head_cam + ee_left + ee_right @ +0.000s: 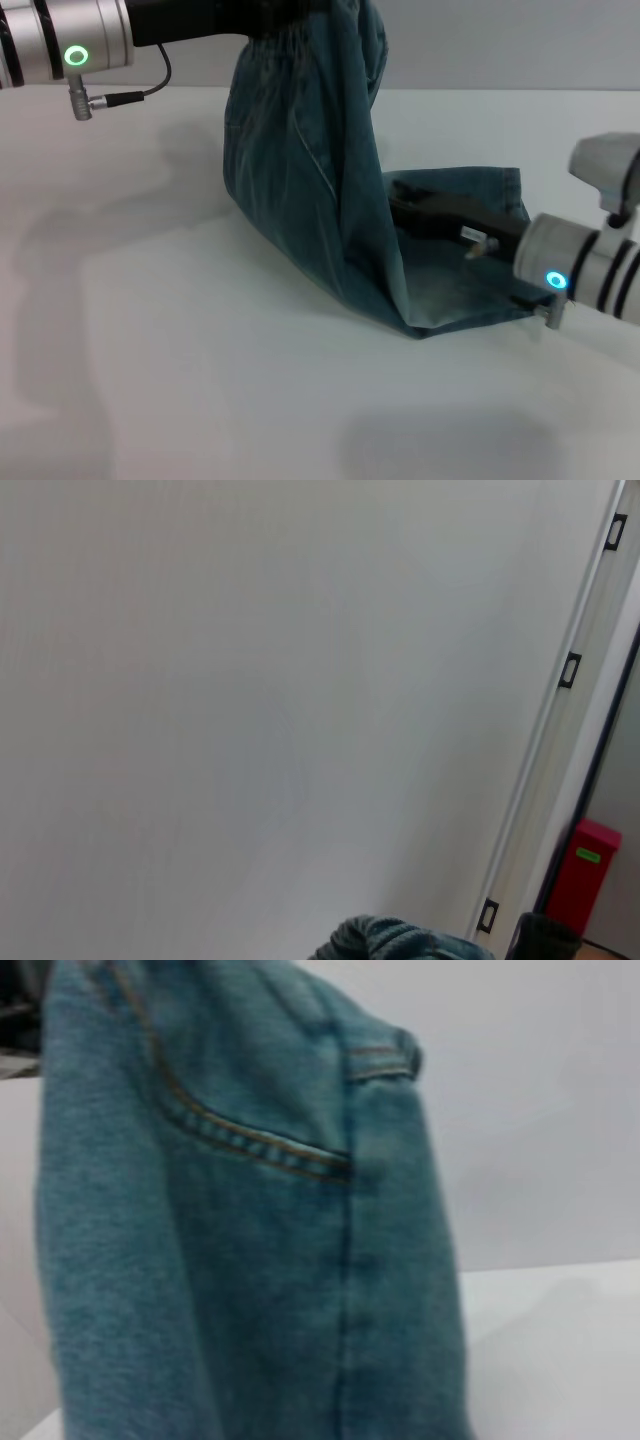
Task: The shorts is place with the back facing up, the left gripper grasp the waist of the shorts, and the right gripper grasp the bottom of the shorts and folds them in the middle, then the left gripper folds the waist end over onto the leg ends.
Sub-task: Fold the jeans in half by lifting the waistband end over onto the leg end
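The faded blue denim shorts (300,180) hang in a tall drape from the top of the head view down to the white table (200,380). High at the back, my left gripper (252,30) on the green-ringed arm is shut on the gathered waist (292,45). The leg ends (470,305) lie flat on the table at the right. My right gripper (408,195), on the cyan-ringed arm, lies low across that flat part, pointing toward the drape. The right wrist view is filled by hanging denim (250,1260) with a stitched pocket edge. A bit of ruffled waist (390,942) shows in the left wrist view.
The white table stretches to the left and front of the shorts. The left arm's cable and plug (100,100) hang below its wrist. A red box (585,870) stands off the table past the wall trim in the left wrist view.
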Robot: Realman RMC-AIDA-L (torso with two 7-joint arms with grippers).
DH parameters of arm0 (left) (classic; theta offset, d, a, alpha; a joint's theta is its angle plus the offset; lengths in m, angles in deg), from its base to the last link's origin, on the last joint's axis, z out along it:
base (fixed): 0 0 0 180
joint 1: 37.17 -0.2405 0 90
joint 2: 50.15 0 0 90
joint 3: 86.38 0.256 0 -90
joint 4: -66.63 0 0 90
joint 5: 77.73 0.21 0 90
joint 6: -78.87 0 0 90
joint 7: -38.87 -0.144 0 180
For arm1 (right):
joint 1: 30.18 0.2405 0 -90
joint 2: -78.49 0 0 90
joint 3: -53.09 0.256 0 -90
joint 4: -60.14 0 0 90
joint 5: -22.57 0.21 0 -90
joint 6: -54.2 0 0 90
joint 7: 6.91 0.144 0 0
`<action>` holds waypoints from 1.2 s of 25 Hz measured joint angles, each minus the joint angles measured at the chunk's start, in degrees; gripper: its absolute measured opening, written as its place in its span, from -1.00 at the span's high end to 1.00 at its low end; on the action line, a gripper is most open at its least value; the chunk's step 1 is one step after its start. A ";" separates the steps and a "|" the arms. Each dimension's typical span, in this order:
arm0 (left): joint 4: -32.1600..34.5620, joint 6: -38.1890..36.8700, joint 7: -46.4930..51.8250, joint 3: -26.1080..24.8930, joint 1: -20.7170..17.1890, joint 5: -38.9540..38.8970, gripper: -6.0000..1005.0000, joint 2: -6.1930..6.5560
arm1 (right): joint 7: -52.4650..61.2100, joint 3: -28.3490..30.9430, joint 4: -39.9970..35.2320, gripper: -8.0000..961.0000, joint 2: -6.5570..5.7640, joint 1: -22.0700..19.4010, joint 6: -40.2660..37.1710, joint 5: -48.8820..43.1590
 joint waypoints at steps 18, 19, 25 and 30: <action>0.07 4.74 0.06 12.57 0.23 -4.40 0.74 -0.35 | -1.01 0.77 -14.93 -0.17 -0.46 -14.73 0.02 22.66; 0.04 5.32 0.06 13.60 0.28 -4.82 0.73 -0.37 | -1.12 0.77 -15.26 -0.17 -0.50 -15.26 -0.03 23.77; 0.14 9.60 0.04 21.74 0.41 -8.62 0.72 -0.58 | -1.26 1.97 -16.29 -0.17 -0.56 -17.34 0.03 25.50; 0.26 12.85 -0.12 28.43 0.51 -11.77 0.71 -0.63 | -1.34 2.42 -16.27 -0.17 -0.54 -17.65 0.37 25.55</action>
